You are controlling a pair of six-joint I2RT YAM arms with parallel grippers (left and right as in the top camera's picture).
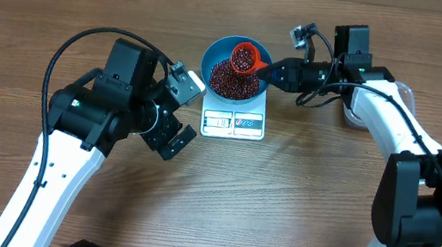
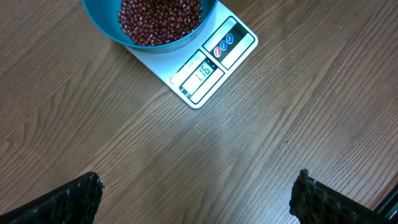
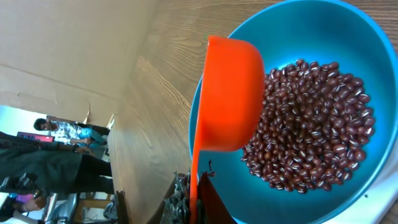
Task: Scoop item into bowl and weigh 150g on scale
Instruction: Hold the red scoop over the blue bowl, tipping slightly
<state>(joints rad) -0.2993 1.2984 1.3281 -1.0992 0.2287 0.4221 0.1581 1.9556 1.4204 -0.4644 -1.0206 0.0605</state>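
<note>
beans [image 1: 229,80] lie heaped in the blue bowl [image 1: 213,53] on the white scale [image 1: 234,124], where the right tool [image 1: 266,68], pinching the handle of an orange scoop [image 1: 247,58], seemingly tips more in to add weight, while the left tool [image 1: 190,112] hangs spread over the worktop [image 1: 296,203].

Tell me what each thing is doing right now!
bowl: on the scale, partly full.
beans: piled in the bowl, some in the scoop.
scale: switched on, digits showing.
scoop: tilted above the bowl.
left gripper: open, empty.
right gripper: shut on the scoop's handle.
</note>
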